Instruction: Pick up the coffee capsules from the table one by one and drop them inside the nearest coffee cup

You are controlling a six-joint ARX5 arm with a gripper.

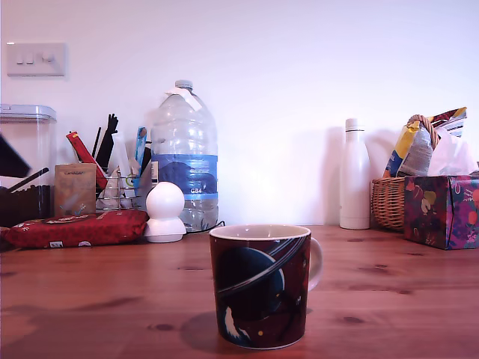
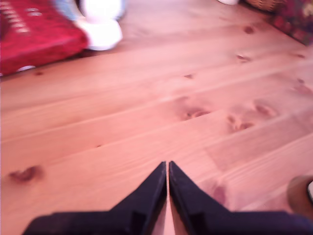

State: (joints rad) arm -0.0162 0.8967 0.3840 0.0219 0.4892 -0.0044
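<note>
Mug [image 1: 261,288]: dark, blue ringed planet, white inside, near on table [image 1: 389,299] | my pincer [image 2: 167,169]: clenched tight, holding nothing

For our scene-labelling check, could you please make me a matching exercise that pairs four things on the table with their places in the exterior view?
Things:
1. coffee cup
2. white bottle
3. red packet
4. white figurine

Places in the exterior view:
A. just in front of the big water bottle
B. lying flat at the left edge
C. nearest the camera, in the middle
D. upright beside the wicker basket

Pairs: 1-C, 2-D, 3-B, 4-A
</note>
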